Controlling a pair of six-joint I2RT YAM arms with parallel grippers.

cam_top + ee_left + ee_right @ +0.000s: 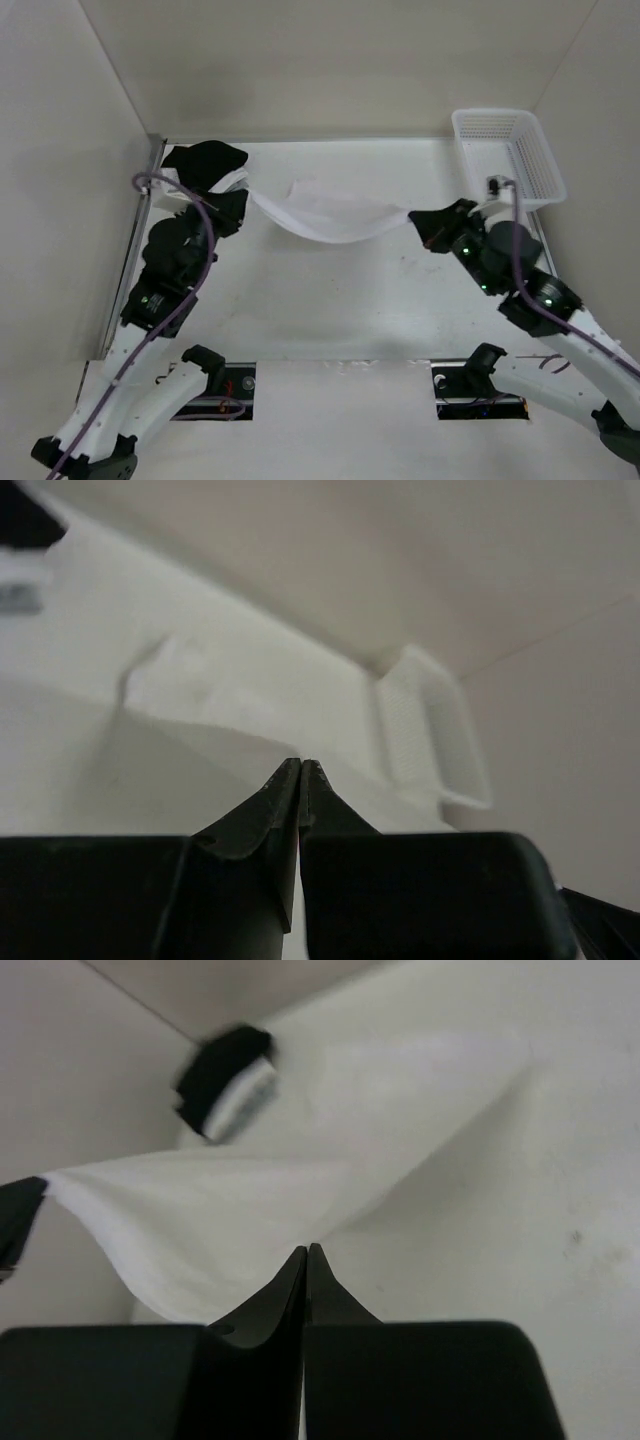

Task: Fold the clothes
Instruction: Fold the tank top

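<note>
Both claws are closing on the same garment: the left claw is pinching one end of the white top with its fingers pressed tight together, and the right claw is pinching the opposite end, its fingers meeting with no gap showing. Between them the top is hanging as a long, loose band across the far half of the surface, sagging in the middle and throwing a soft shadow underneath. From above it is running from the left claw, near the far left corner, over to the right claw, which is sitting right of centre. Through the left wrist camera the cloth is spreading away from the closed fingertips in a broad pale sheet with a raised fold further out. Through the right wrist camera it is fanning out from the fingertips to the left, with one curved edge drooping free. Just behind the left claw, a black-and-white pile of folded clothing is lying in the far left corner against the wall, and the end of the top is passing right beside it; whether the two are touching I cannot tell. A white mesh basket is standing in the far right corner, just beyond the right arm and apart from the top.
</note>
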